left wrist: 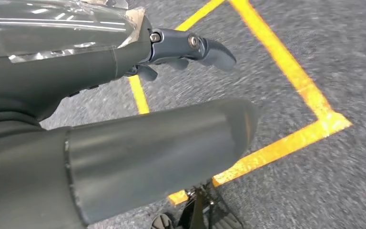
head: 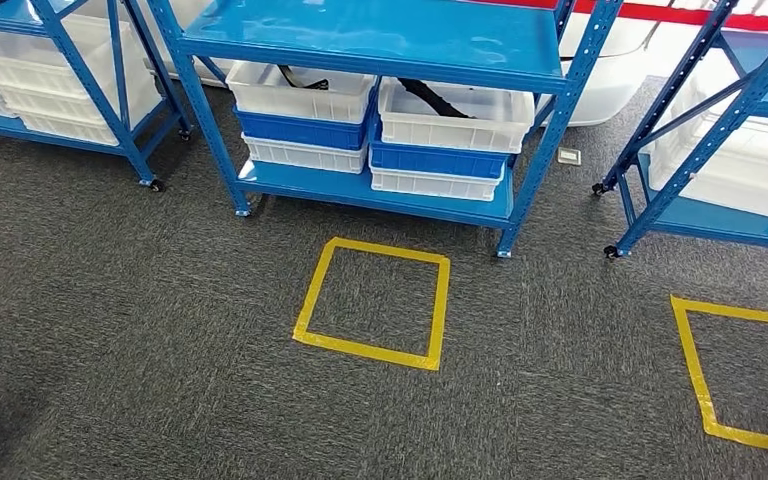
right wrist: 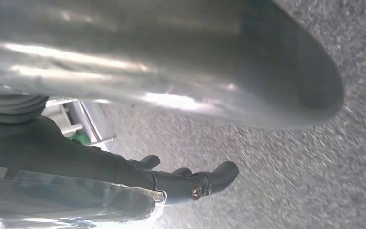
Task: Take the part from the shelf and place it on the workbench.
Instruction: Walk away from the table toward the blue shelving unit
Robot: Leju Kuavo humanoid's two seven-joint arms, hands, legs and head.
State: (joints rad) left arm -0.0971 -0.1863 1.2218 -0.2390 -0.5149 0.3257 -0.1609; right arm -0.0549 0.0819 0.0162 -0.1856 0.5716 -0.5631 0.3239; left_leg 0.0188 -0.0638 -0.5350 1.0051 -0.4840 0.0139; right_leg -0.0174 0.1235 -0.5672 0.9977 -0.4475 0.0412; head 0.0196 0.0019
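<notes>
The blue shelf (head: 360, 190) is standing ahead on grey carpet, carrying white bins (head: 300, 90) with a dark part (head: 435, 98) lying inside one. The left hand (left wrist: 124, 129) and right hand (right wrist: 171, 179) are hanging over the floor, fingers loosely apart, holding nothing.

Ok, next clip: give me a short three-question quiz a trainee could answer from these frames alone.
1. True or false: the middle blue shelf stands directly behind a yellow taped square on the grey carpet.
2. Multiple choice: what lies in the top white bins on that shelf's lower level? A) dark strap-like parts B) red boxes C) bottles
3. Fill in: the left hand and the right hand each hold ______.

Key: 1 true; 2 A, dark parts show in both top bins; 3 nothing, the fingers are apart over the carpet.
</notes>
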